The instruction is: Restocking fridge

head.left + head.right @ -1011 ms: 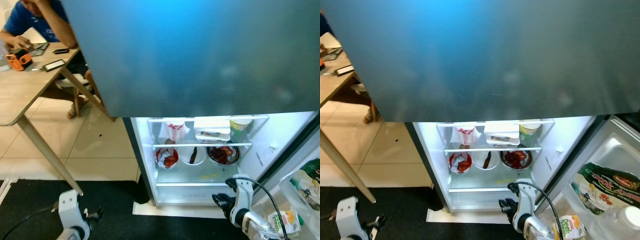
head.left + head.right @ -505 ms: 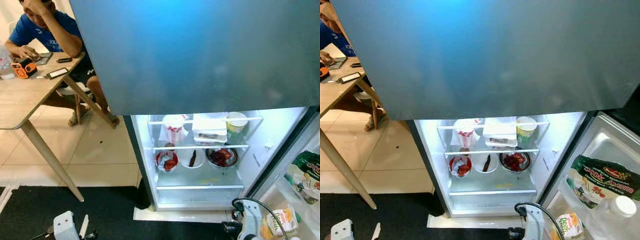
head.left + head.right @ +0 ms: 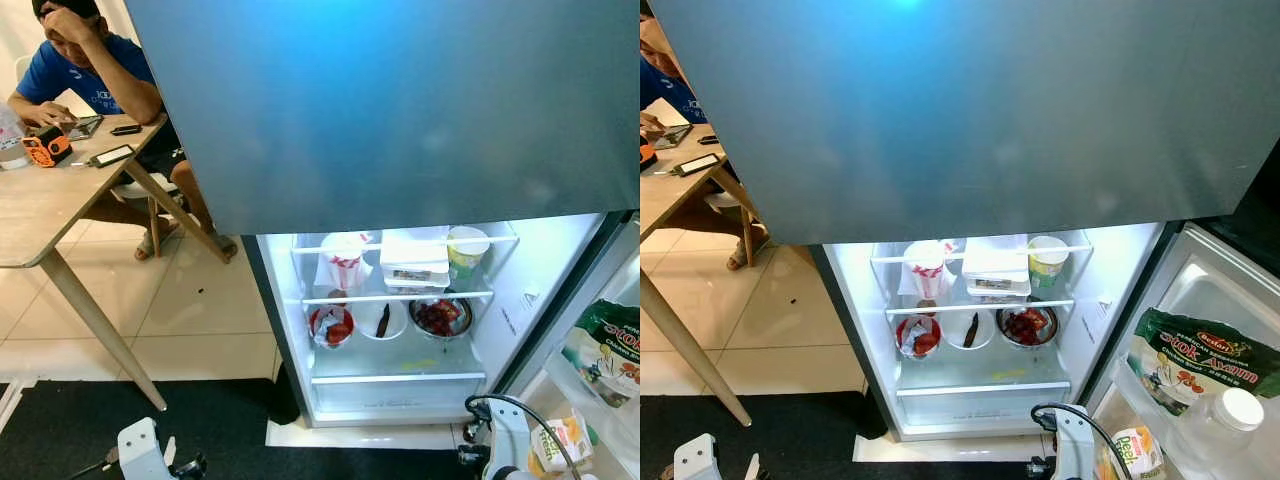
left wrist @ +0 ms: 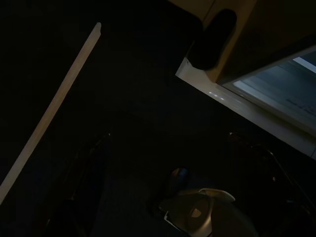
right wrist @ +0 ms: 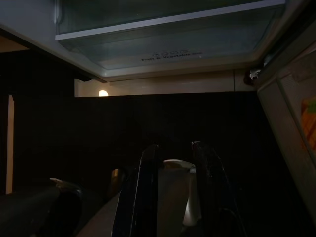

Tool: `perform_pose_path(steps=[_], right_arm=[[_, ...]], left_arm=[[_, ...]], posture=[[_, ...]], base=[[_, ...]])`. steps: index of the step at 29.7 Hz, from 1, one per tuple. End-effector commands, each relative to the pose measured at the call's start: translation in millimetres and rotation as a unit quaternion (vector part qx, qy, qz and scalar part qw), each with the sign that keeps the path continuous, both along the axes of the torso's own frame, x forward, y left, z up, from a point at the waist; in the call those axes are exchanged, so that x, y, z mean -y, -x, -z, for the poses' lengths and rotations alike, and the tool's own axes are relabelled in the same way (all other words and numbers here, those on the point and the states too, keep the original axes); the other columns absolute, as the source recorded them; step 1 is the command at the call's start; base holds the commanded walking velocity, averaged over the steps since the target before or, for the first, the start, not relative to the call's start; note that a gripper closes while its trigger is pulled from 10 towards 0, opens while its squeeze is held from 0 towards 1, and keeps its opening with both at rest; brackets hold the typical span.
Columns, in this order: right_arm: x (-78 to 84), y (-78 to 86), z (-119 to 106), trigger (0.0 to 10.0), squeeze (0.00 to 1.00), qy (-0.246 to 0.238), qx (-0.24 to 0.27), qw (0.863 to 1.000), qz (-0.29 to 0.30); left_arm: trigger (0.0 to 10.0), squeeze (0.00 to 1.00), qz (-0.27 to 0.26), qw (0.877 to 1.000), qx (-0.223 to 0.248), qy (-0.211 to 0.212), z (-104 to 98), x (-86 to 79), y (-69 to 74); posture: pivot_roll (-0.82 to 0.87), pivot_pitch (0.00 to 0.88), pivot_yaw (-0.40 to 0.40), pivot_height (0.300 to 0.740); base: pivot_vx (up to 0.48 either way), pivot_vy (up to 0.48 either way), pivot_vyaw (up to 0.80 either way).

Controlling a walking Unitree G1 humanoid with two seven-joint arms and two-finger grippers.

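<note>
The fridge [image 3: 400,385] stands open below its shut grey upper door [image 3: 380,110]. Its top shelf holds a red-and-white paper cup [image 3: 345,262], a white box [image 3: 414,258] and a green tub [image 3: 465,246]. Three bowls [image 3: 383,319] sit on the shelf beneath, above a clear drawer [image 3: 985,400]. My right gripper [image 5: 174,148] hangs low over the black mat in front of the drawer, its fingers [image 5: 148,187] a little apart and holding nothing. The right arm [image 3: 505,450] and the left arm [image 3: 145,455] both hang at the bottom of the eye views.
The open fridge door [image 3: 1215,300] at right carries a green stock packet [image 3: 1200,355], a white-capped bottle [image 3: 1225,420] and a juice carton [image 3: 1130,450]. At left a person [image 3: 85,65] sits at a wooden table [image 3: 40,205] with slanted legs. A black mat [image 3: 70,430] covers the floor.
Both arms have dropped lower in the eye views. The right gripper has come away from the fridge's bottom edge. The camera has also shifted slightly.
</note>
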State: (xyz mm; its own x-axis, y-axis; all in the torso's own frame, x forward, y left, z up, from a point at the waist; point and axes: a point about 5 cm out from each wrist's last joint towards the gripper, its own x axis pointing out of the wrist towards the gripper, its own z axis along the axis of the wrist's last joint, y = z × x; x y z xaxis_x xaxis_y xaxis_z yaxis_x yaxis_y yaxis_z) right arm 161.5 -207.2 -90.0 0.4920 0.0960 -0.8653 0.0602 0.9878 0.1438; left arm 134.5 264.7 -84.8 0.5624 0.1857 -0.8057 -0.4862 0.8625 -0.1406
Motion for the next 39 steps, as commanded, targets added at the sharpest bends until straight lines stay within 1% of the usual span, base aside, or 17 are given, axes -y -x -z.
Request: perform_pose_path(steps=[1, 2, 9, 25, 39], right_arm=[[0.8, 0.5, 0, 10.0, 0.0, 0.006, -0.004, 1.0, -0.004], [1.9, 3.0, 1, 10.0, 0.0, 0.01, -0.009, 1.0, -0.006], [4.0, 6.7, 2, 10.0, 0.0, 0.017, -0.015, 1.0, -0.007], [4.5, 11.3, 4, 10.0, 0.0, 0.024, -0.023, 0.999, -0.013], [9.4, 10.3, 3, 10.0, 0.0, 0.03, -0.021, 0.999, -0.011]], left_arm=[[10.0, 0.0, 0.004, 1.0, -0.012, 0.003, 3, 4.2, 3.4], [10.0, 0.0, 0.008, 1.0, -0.018, 0.004, 5, 7.6, 6.1], [10.0, 0.0, 0.007, 1.0, -0.026, 0.008, 7, 11.2, 10.5], [10.0, 0.0, 0.012, 0.999, -0.028, 0.011, 9, 15.1, 12.9], [10.0, 0.0, 0.014, 0.999, -0.034, 0.018, 12, 21.6, 16.1]], posture=[[-0.02, 0.0, 0.032, 0.74], [-0.02, 0.0, 0.03, 0.74], [-0.03, 0.0, 0.027, 0.74], [-0.03, 0.0, 0.029, 0.74], [-0.04, 0.0, 0.023, 0.74]], base=[[-0.281, 0.0, 0.0], [-0.296, 0.0, 0.0], [-0.306, 0.0, 0.0], [-0.317, 0.0, 0.0], [-0.323, 0.0, 0.0]])
